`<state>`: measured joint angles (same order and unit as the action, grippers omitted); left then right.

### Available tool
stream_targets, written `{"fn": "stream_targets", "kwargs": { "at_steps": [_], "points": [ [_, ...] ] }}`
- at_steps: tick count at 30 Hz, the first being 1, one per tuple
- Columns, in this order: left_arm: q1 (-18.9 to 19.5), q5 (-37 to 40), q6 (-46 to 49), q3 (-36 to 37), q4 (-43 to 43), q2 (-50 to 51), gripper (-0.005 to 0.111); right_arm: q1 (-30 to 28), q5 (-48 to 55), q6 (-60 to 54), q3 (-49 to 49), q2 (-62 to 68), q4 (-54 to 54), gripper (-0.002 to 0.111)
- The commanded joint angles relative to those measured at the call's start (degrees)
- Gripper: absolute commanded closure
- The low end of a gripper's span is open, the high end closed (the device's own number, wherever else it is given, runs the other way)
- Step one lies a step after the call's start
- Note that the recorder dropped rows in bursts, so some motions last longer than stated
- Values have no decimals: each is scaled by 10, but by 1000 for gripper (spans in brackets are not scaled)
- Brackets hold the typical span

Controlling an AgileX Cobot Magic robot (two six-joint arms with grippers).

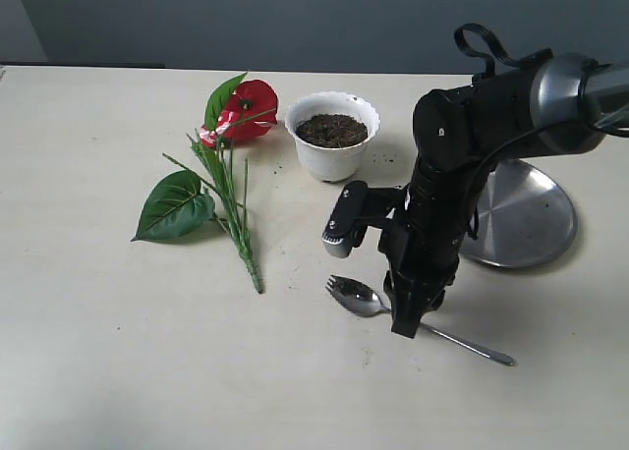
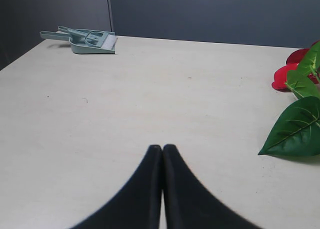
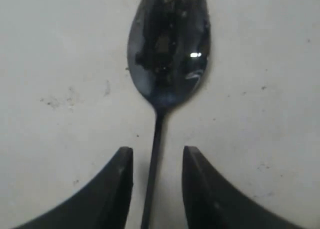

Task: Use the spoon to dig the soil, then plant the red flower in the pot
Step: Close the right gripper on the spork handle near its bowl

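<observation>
Jaws first: your right jaws stand apart, one on each side of the thin handle of the spoon, gripping nothing. The spoon lies flat on the tabletop toward its near edge, right of middle. Your left jaws are pressed together and empty. Toward the far edge the pot holds the soil, with the red flower lying just left of it.

Test-lab setup (seemingly): cream table, plain grey wall behind.
</observation>
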<state>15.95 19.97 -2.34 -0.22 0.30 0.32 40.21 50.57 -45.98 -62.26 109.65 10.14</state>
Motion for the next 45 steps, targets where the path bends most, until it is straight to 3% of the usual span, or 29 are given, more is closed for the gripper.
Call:
{"fn": "stream_targets", "kwargs": {
  "at_steps": [1,45],
  "points": [
    [-1,-7,-1,2,0,-3,106,0,-19,-6,-3,-1,-7,74],
    [-1,-7,-1,2,0,-3,106,0,-36,-5,-2,2,23,74]
  ]
}}
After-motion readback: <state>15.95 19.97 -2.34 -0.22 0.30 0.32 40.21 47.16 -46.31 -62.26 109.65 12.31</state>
